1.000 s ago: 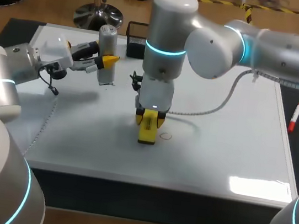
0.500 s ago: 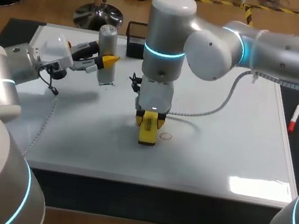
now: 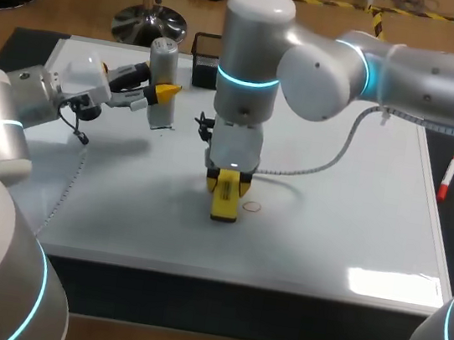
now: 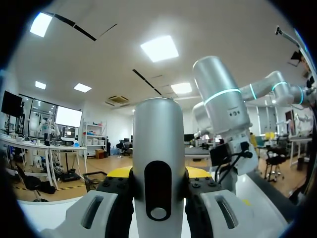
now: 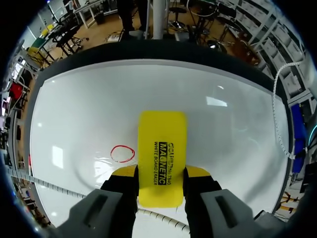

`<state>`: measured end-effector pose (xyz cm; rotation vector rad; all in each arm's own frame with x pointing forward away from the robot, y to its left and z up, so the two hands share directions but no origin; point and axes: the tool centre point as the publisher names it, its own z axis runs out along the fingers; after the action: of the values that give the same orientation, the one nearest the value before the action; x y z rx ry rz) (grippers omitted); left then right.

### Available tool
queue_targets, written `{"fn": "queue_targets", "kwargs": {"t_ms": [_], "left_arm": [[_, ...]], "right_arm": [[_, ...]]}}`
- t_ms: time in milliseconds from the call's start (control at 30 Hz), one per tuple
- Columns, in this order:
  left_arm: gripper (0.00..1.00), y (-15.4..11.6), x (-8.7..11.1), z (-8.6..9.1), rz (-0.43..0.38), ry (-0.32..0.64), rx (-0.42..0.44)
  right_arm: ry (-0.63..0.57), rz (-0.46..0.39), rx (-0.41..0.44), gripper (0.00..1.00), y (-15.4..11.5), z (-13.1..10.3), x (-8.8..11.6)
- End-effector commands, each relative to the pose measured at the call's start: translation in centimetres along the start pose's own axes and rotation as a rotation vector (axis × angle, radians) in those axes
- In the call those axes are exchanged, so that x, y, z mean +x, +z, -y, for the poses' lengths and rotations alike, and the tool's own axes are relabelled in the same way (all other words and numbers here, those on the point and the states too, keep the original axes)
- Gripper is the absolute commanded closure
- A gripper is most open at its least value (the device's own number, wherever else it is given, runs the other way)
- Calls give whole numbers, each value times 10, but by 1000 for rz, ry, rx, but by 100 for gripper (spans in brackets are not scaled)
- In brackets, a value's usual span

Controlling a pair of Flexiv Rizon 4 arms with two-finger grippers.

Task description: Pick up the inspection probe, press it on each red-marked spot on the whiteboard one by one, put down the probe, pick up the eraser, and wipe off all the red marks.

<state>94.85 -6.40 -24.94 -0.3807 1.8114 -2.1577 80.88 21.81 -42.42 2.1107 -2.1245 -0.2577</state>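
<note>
My left gripper (image 3: 167, 92) is shut on the silver inspection probe (image 3: 162, 72) and holds it upright above the back left of the whiteboard (image 3: 336, 236). In the left wrist view the probe (image 4: 158, 163) stands between the yellow tips of the left gripper (image 4: 158, 173). My right gripper (image 3: 228, 175) is shut on the yellow eraser (image 3: 223, 201), which points down onto the board's middle. A small red ring mark (image 3: 251, 206) lies just right of the eraser. The right wrist view shows the eraser (image 5: 162, 148) clamped in the right gripper (image 5: 161, 174), with the red ring (image 5: 122, 153) beside it on the board (image 5: 223, 129).
A black mesh holder (image 3: 207, 49) stands at the board's back edge behind the right arm. A red marker (image 3: 449, 176) lies on the dark strip right of the board. The right arm's grey cable (image 3: 330, 159) trails across the board, and a white coiled cable (image 3: 72, 178) hangs at the left.
The right arm's upright link has shifted slightly left while the eraser stays beside the red ring. The left arm and probe have not moved.
</note>
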Motion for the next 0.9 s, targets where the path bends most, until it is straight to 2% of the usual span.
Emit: {"fn": "queue_targets", "kwargs": {"t_ms": [33,533,733,900], "left_arm": [[100,0,0,0,0,1,2],[100,0,0,0,0,1,2],[100,0,0,0,0,1,2],[100,0,0,0,0,1,2]], "right_arm": [[4,1,-10,100,4,2,4],[21,15,-35,100,21,-11,19],[50,17,-44,100,28,-17,36],[91,15,-59,100,35,-22,59]]}}
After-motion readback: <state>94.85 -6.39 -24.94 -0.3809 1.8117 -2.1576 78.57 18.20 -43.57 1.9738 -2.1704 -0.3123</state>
